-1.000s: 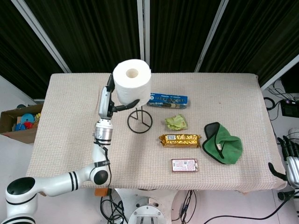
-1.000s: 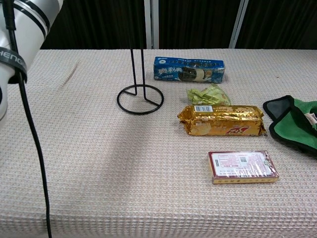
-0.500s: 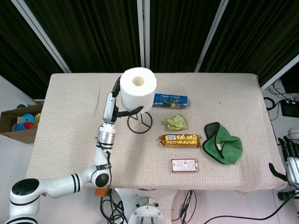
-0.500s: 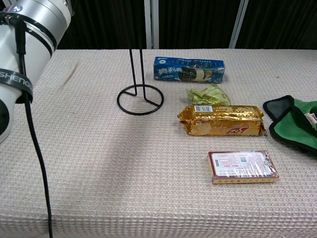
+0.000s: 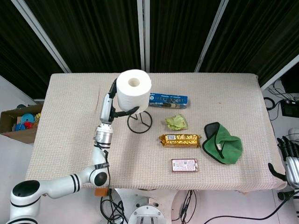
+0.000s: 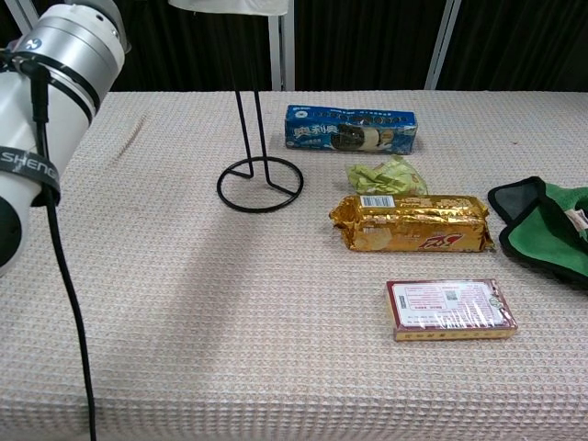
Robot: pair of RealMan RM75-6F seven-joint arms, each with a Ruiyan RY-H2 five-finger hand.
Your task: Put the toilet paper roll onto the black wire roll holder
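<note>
The white toilet paper roll (image 5: 133, 88) is held upright in the air by my left hand (image 5: 111, 101), which grips its left side and lower edge. It hangs directly over the black wire roll holder (image 5: 139, 122), hiding the holder's upright rods in the head view. In the chest view the holder's ring base (image 6: 260, 184) stands on the table with its two rods rising to the roll's bottom edge (image 6: 230, 5) at the top of the frame. My right hand (image 5: 290, 161) hangs off the table's right edge, holding nothing, fingers apart.
Right of the holder lie a blue biscuit pack (image 5: 168, 100), a crumpled green wrapper (image 5: 176, 122), a gold snack pack (image 5: 180, 139), a red packet (image 5: 184, 164) and a green cloth (image 5: 223, 143). A cardboard box (image 5: 18, 123) sits beyond the table's left edge.
My left hand lowered the roll over the holder; the roll's bottom edge now shows at the top of the chest view. The right hand stayed put.
</note>
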